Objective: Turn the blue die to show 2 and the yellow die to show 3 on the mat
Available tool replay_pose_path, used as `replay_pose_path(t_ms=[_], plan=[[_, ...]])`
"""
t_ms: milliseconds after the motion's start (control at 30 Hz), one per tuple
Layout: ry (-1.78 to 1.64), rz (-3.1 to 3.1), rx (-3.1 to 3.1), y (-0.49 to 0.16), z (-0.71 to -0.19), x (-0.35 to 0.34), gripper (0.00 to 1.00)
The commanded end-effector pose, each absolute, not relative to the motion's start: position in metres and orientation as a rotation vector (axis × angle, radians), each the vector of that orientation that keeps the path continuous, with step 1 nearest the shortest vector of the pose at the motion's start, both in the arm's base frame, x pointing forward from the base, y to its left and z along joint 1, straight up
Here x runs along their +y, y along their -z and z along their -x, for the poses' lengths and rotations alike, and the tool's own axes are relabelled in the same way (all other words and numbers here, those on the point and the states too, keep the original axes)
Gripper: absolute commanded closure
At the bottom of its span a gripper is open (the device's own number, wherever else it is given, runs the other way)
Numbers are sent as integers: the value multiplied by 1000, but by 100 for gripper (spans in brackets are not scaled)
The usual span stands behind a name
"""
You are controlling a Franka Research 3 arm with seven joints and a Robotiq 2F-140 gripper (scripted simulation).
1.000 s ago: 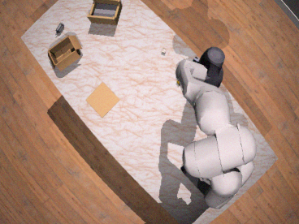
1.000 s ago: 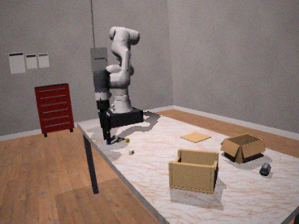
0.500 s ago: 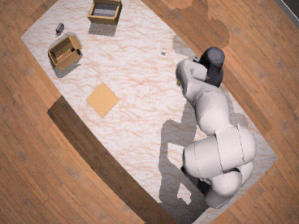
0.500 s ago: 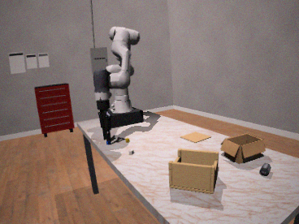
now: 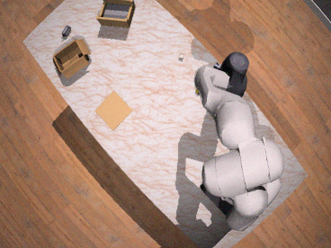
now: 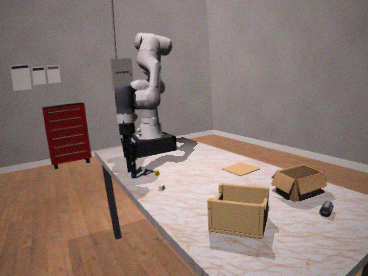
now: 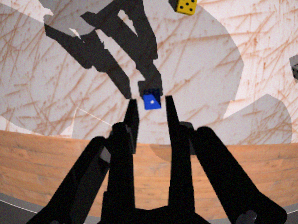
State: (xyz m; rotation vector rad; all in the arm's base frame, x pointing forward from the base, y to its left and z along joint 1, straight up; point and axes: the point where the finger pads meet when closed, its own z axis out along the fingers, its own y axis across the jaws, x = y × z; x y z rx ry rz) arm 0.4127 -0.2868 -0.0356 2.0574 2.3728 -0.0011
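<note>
A: What is nearest the gripper (image 6: 132,170) (image 7: 152,108)?
B: The blue die (image 6: 133,175) (image 7: 152,102). In the wrist view it shows between the fingertips, a gap on each side. The fingers are partly spread, pinching nothing. One lit blue face has a single white pip; another is dark with shadow, and I can't tell which is on top.

A: And from above?
B: The arm (image 5: 236,123) (image 6: 148,67) hides the blue die there.

A: The yellow die (image 5: 198,91) (image 6: 156,173) (image 7: 186,6)?
B: Near the blue one, on the table (image 5: 148,112) (image 6: 190,200) (image 7: 200,50). The wrist view's top edge crops it, though dark pips show; the top view has only a speck beside the arm.

A: The white die (image 5: 181,57) (image 6: 161,188) (image 7: 295,68)?
B: Farther out on the table, cut off by the wrist view's right edge. Its number is too small to read.

A: Beyond those?
B: The tan mat (image 5: 113,110) (image 6: 241,169), well apart from all three dice. Farther still, a flapped carton (image 5: 72,58) (image 6: 287,187) and a crate (image 5: 116,20) (image 6: 237,215); the crate's front wall hides its floor in the exterior view.
</note>
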Motion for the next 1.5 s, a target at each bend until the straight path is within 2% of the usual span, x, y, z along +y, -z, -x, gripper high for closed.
replay_pose_path(t_ms=[0, 1467], plan=[[0, -2051, 2375, 35, -413, -286, 71], [0, -2051, 2375, 59, -413, -286, 71]])
